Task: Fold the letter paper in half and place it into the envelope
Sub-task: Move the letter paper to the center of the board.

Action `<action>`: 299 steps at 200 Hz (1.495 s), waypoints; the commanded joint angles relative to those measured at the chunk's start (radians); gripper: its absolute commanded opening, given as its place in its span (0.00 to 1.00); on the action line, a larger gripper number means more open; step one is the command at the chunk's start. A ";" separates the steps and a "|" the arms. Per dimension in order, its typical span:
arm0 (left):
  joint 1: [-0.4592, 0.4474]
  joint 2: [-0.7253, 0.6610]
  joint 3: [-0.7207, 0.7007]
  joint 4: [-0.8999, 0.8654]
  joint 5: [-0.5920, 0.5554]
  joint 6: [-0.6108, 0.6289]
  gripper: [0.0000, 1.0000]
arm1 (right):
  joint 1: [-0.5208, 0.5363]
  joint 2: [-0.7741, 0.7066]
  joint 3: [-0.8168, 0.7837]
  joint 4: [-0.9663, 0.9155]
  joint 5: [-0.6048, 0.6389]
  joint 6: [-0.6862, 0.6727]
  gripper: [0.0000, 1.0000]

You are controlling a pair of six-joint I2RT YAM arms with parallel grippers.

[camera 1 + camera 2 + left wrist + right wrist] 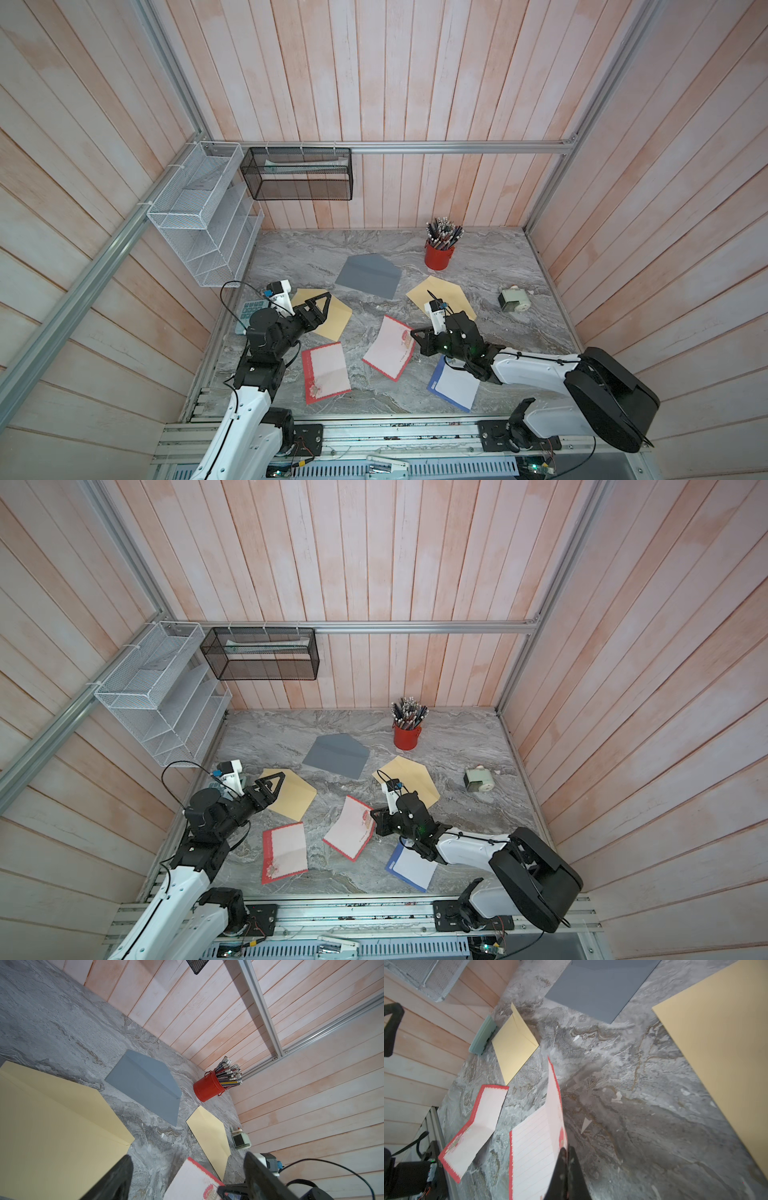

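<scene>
Three sheets and three envelopes lay on the grey marbled table (498,257). Reference point: the red pencil cup (439,257) by the back wall. The right gripper (568,1152) had its jaws pressed together on one edge of the red-bordered letter paper (386,349). This sheet sat in front of the cup, toward the robot, with the pinched edge raised off the table and the sheet bent along a crease. The left gripper (188,1156) hung with jaws wide apart and nothing between them. It was above a yellow envelope (332,320), well off to the cup's left-arm side and nearer the robot. The grey envelope (368,276), flap open, lay near the cup on that same side. A second yellow envelope (444,297) lay just in front of the cup. A second red-bordered sheet (326,372) and a blue-bordered sheet (455,384) lay further forward.
</scene>
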 commanded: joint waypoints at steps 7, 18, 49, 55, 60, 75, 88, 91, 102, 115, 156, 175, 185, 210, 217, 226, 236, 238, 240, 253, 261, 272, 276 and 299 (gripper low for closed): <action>-0.008 -0.023 -0.008 -0.031 0.060 -0.049 0.81 | 0.003 0.011 0.000 0.013 0.166 0.192 0.00; -0.019 -0.026 -0.017 -0.042 0.073 -0.055 0.80 | 0.003 0.033 -0.013 0.038 0.208 0.255 0.00; -0.093 -0.034 -0.045 -0.072 0.071 -0.088 0.77 | 0.005 0.104 0.017 0.056 0.233 0.338 0.00; -0.114 -0.035 -0.053 -0.078 0.063 -0.096 0.77 | 0.008 0.120 0.027 0.054 0.235 0.352 0.00; -0.132 -0.037 -0.061 -0.078 0.058 -0.103 0.77 | 0.012 0.133 0.033 0.056 0.238 0.362 0.00; -0.190 -0.037 -0.088 -0.070 0.035 -0.126 0.76 | 0.032 0.169 0.043 0.060 0.258 0.400 0.00; -0.238 -0.035 -0.113 -0.062 0.018 -0.148 0.75 | 0.048 0.191 0.049 0.057 0.277 0.426 0.00; -0.250 -0.034 -0.119 -0.062 0.014 -0.154 0.74 | 0.053 0.195 0.052 0.055 0.280 0.431 0.00; -0.288 -0.035 -0.133 -0.066 -0.003 -0.178 0.73 | 0.062 0.205 0.065 0.034 0.289 0.447 0.00; -0.331 -0.034 -0.142 -0.068 -0.022 -0.199 0.72 | 0.068 0.215 0.079 0.021 0.283 0.453 0.00; -0.439 0.027 -0.138 -0.068 -0.085 -0.204 0.69 | 0.082 0.188 0.090 -0.052 0.311 0.426 0.31; -0.461 0.055 -0.133 -0.063 -0.095 -0.213 0.68 | 0.080 0.137 0.099 -0.126 0.335 0.380 0.42; -0.469 0.064 -0.134 -0.062 -0.105 -0.209 0.67 | 0.080 0.107 0.101 -0.165 0.346 0.350 0.45; -0.474 0.065 -0.129 -0.082 -0.119 -0.201 0.67 | 0.079 0.013 0.107 -0.295 0.431 0.298 0.52; -0.474 0.058 -0.127 -0.088 -0.122 -0.203 0.67 | 0.079 -0.016 0.113 -0.326 0.449 0.268 0.54; -0.474 0.049 -0.125 -0.092 -0.127 -0.209 0.67 | 0.078 -0.051 0.123 -0.353 0.468 0.226 0.56; -0.475 0.044 -0.127 -0.095 -0.131 -0.207 0.67 | 0.077 -0.083 0.140 -0.378 0.475 0.170 0.56; -0.476 0.043 -0.128 -0.096 -0.134 -0.206 0.67 | 0.078 -0.089 0.143 -0.381 0.473 0.158 0.55; -0.475 0.044 -0.128 -0.096 -0.135 -0.205 0.67 | 0.079 -0.093 0.146 -0.384 0.472 0.146 0.55; -0.476 0.049 -0.128 -0.098 -0.143 -0.199 0.67 | 0.079 -0.116 0.170 -0.384 0.431 0.074 0.53; -0.476 0.056 -0.125 -0.099 -0.142 -0.198 0.67 | 0.078 -0.117 0.193 -0.382 0.394 0.026 0.51; -0.476 0.065 -0.122 -0.098 -0.139 -0.200 0.67 | 0.082 -0.101 0.241 -0.397 0.334 -0.031 0.48; -0.476 0.067 -0.121 -0.099 -0.139 -0.203 0.67 | 0.084 -0.093 0.257 -0.401 0.316 -0.046 0.47; -0.476 0.070 -0.126 -0.080 -0.141 -0.215 0.67 | 0.086 -0.015 0.343 -0.420 0.205 -0.098 0.39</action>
